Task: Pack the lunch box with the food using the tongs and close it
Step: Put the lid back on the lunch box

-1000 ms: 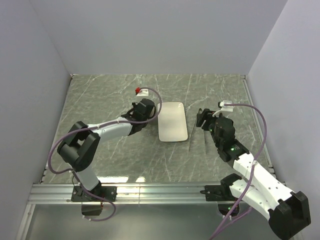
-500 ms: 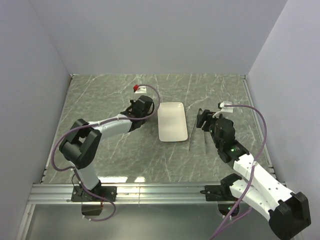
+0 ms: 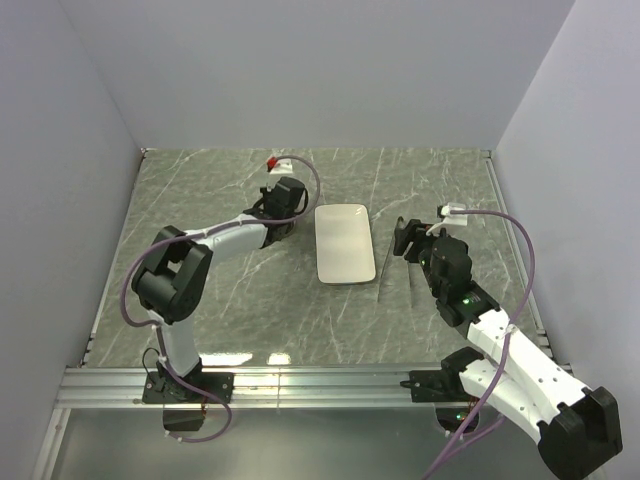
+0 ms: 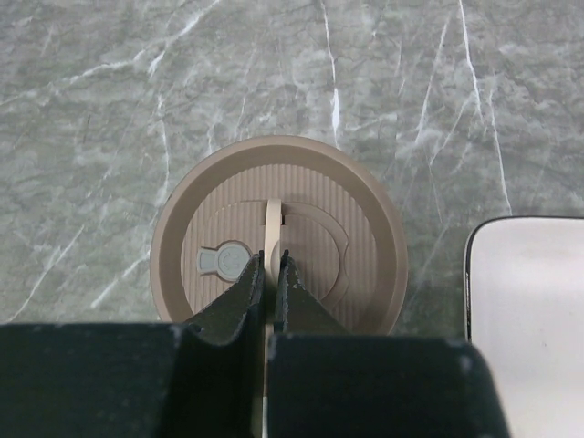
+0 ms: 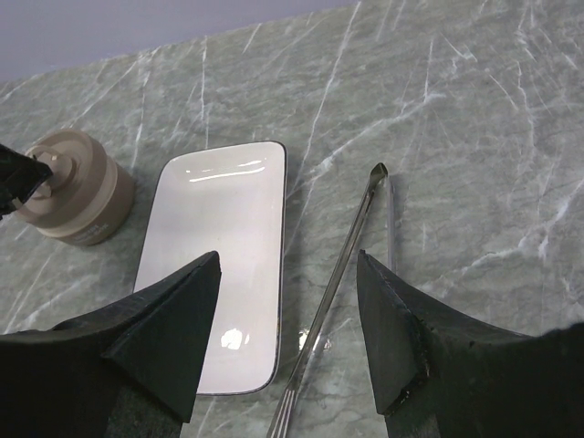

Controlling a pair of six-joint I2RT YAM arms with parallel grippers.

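Observation:
The lunch box [image 5: 78, 187] is a round brownish tin standing on the table left of the plate, with its ribbed brown lid [image 4: 356, 237] on top. My left gripper [image 4: 271, 258] is shut on the lid's thin pale handle [image 4: 273, 219]; in the top view the gripper [image 3: 284, 198] covers the box. The tongs [image 5: 338, 274] lie flat on the table right of the plate, also visible as a thin dark line [image 3: 383, 262]. My right gripper [image 5: 287, 265] hovers open above them, holding nothing. No food shows in any view.
A white rectangular plate [image 3: 345, 243] lies bare between the two arms, its corner showing at the edge of the left wrist view [image 4: 529, 310]. Grey walls close in the marble table on three sides. A metal rail [image 3: 300, 380] runs along the near edge.
My left gripper has moved toward the back of the table, still shut on the lid's handle. The right arm and the tongs have not moved.

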